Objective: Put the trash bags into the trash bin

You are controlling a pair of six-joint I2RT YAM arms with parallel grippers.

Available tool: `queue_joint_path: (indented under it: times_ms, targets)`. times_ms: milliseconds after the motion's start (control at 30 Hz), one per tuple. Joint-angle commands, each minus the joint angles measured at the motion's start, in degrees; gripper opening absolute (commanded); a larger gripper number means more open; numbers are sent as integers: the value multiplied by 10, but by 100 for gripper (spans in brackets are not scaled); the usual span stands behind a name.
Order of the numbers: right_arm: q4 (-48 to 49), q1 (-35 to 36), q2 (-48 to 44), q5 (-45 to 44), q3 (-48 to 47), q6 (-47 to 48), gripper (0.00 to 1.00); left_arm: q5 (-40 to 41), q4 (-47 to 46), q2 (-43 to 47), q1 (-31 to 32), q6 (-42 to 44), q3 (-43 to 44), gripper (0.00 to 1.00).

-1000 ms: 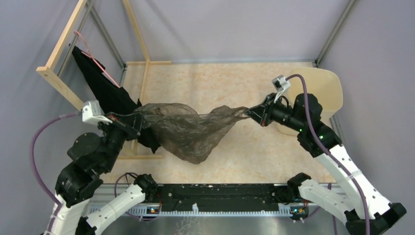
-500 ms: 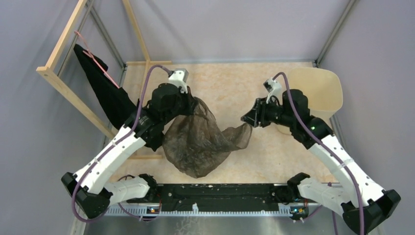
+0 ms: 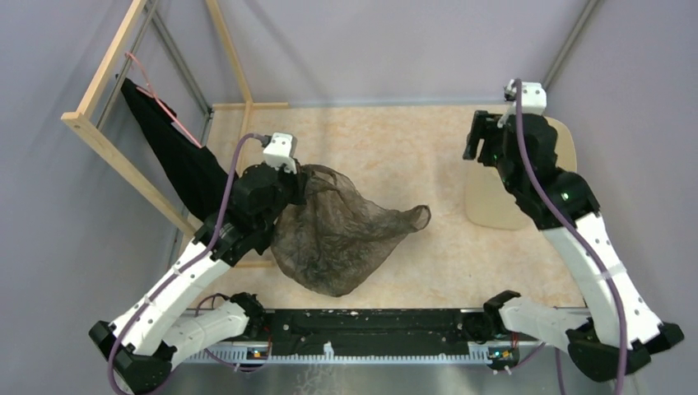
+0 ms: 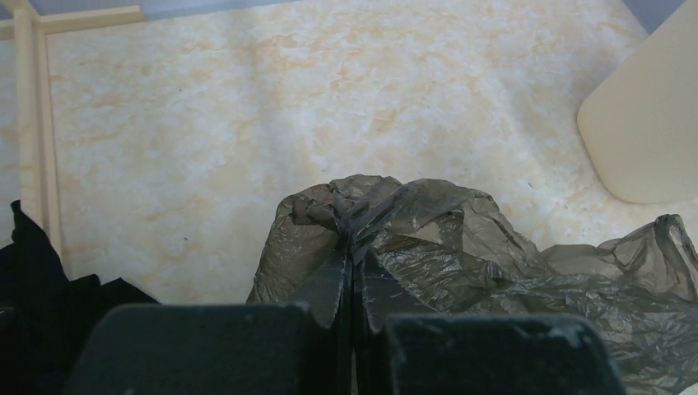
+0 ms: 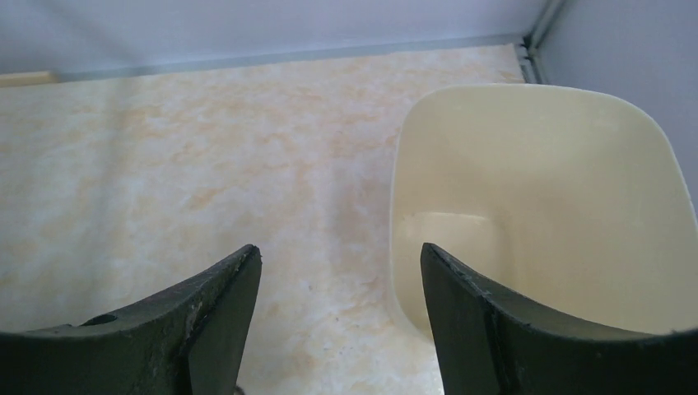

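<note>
The left gripper [image 4: 352, 247] jaws are closed on the thin, wrinkly dark-brown film bag [image 3: 346, 239]. The right gripper [image 5: 339, 251] jaws are open and empty, near the cream plastic bin [image 5: 576, 189]. I would lift the bag above the rim first.

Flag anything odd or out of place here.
Nothing spilled or damaged. The trash bag hangs bunched from the left gripper alone, well short of the trash bin; the right gripper is open and empty near it.
</note>
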State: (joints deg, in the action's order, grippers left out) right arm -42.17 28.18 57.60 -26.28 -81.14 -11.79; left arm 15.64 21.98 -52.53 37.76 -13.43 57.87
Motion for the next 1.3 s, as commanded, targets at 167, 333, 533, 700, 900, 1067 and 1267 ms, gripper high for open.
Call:
queue_joint_path:
  times_ms: [167, 333, 533, 700, 900, 1067, 1267]
  targets:
    - [-27, -77, 156, -37, -45, -34, 68, 22, -37, 49, -3, 29, -12, 0]
    - [-10, -79, 152, 17, 13, -27, 45, 33, -39, 58, -4, 31, -16, 0]
    - [3, -78, 110, 78, 46, -16, 19, 20, -41, 47, -7, 34, -17, 0]
    - [47, -73, 81, 193, 59, -16, 0, 35, -44, 41, -14, 40, -20, 0]
    - [18, 46, 117, 127, 17, -28, 0, 6, -66, 56, -19, 46, -31, 0]
    - [25, 134, 136, 123, 16, -68, 0, -9, -73, 83, -20, 42, -26, 0]
    - [29, 171, 145, 122, 23, -65, 0, -65, 7, 104, -20, 50, 55, 0]
